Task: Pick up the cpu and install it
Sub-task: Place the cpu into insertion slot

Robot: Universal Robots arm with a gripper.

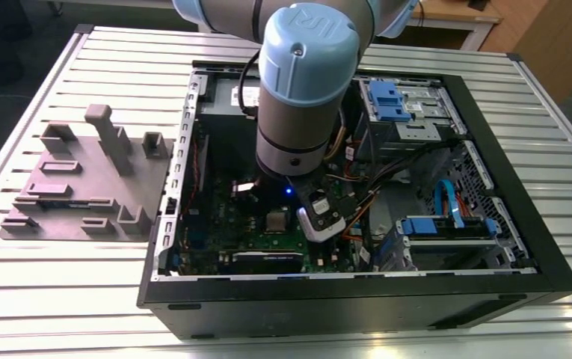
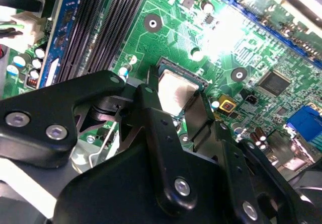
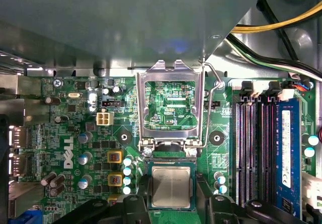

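Straddling the small flat square silvery-grey metal cpu (image 3: 171,186), the black end effector (image 3: 173,200) stands over the green motherboard (image 3: 70,148), just beside the flipped-open rectangular metal socket frame (image 3: 171,70). The cpu lies within the socket outline. The end effector is clamped on it.

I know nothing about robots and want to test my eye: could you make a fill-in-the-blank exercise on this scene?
1. The cpu sits on a motherboard coloured ___.
2. The metal socket frame beside the cpu is flipped ___, not closed over it.
3. The memory stick next to the black slots is ___.
4. The grey block stands on the slatted table at the exterior view's ___ of the black computer case.
Missing words: green; open; blue; left.
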